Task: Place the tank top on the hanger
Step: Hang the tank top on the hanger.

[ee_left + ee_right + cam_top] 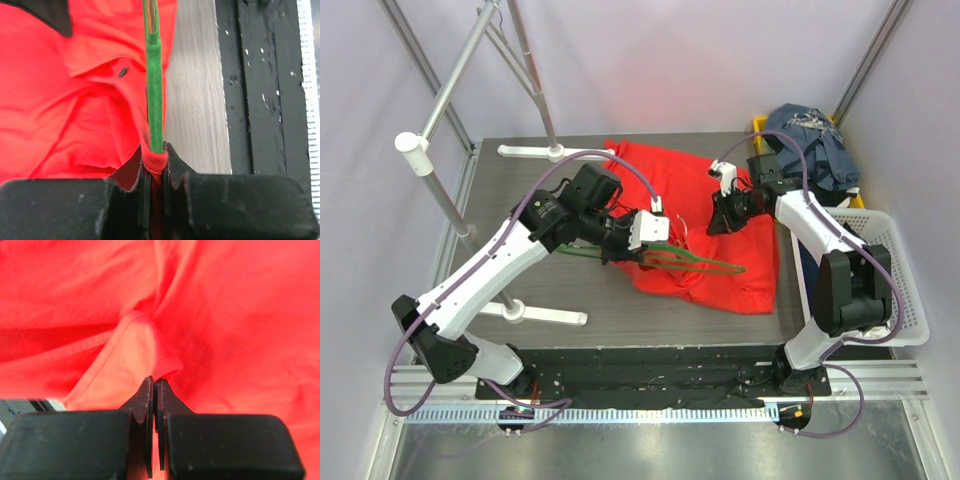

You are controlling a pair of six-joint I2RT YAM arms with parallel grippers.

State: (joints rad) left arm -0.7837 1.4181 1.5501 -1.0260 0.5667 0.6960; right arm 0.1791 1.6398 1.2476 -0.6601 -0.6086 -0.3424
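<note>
The red tank top point(672, 178) lies crumpled across the middle of the table. The thin green hanger point(708, 265) lies over its near part. My left gripper point(644, 243) is shut on one arm of the hanger point(154, 90), with a bunched red hem of the tank top point(60, 100) wrapped round that arm between the jaws point(156, 156). A small dark mark point(123, 71) shows on the fabric. My right gripper point(723, 216) is over the top's right part, shut on a folded hem of the tank top point(225, 315) at its fingertips point(154, 383).
A metal clothes rack point(440, 195) with white feet point(545, 316) stands on the left. A white basket point(895, 290) sits at the right edge. Dark blue clothes point(815, 140) lie at the back right. The table's near edge point(260, 100) is some way in front of the hanger.
</note>
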